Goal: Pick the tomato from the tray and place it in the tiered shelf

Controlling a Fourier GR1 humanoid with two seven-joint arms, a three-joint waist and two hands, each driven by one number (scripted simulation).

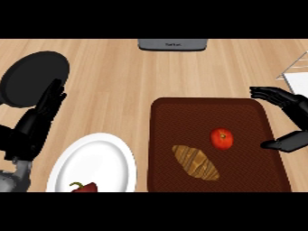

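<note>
Tomato (pixel 222 138), red, round, lying right of centre on brown tray (pixel 183 113) beside croissant (pixel 195 161); probably light, smooth, slippery, bruisable, best cupped across its widest part; right hand (pixel 296 118) released and empty just beside tray; left hand (pixel 41 113) open, resting.

You see two matte black hands, left hand (pixel 39 118) and right hand (pixel 295 118), with blocky segmented fingers; a grey metallic forearm (pixel 6 178) shows behind the left.

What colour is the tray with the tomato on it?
The tray is dark reddish brown, with a fine woven-looking texture, seen in the head view.
</note>
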